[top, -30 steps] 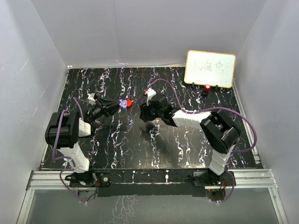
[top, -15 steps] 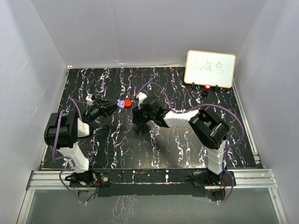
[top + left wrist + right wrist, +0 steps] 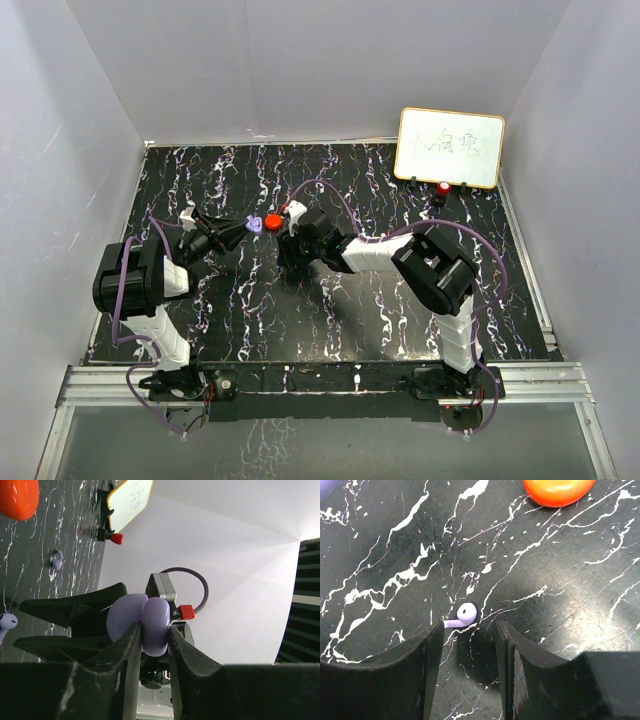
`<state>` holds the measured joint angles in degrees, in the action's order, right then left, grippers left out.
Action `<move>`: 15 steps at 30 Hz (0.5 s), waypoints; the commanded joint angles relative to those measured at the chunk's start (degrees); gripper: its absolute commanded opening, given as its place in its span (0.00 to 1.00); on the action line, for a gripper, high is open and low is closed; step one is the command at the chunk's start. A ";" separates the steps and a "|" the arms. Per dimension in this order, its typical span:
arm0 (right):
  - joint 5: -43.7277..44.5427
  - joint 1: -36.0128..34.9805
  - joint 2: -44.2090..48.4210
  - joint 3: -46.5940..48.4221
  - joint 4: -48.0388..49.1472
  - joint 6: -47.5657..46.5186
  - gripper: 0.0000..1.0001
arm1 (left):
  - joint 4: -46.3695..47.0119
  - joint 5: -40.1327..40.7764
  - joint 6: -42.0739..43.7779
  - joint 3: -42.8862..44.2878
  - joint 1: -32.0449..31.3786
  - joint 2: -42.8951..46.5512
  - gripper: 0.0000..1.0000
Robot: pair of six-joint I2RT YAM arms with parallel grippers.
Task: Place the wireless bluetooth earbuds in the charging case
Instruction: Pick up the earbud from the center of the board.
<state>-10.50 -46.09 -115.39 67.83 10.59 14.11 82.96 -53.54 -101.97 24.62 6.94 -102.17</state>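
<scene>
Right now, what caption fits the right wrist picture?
Open right gripper hovers over a purple earbud on marbled table, red case nearby.

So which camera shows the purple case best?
The left wrist view: the purple case fills the centre, clamped in the left pincer. The top view shows only a small purple speck; the right wrist view doesn't clearly show it.

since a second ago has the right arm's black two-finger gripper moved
Yes. The black right gripper has shifted left, farther from the wood-framed white board standing at the back right.
</scene>
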 commanded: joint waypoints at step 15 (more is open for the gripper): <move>-0.04 -1.00 -2.52 3.62 3.46 0.52 0.38 | 19.39 -1.84 -1.30 -0.54 1.06 2.15 0.00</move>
<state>-10.50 -46.68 -117.08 69.01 11.33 14.55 83.02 -53.98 -102.28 24.36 7.44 -102.17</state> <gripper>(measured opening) 0.390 0.228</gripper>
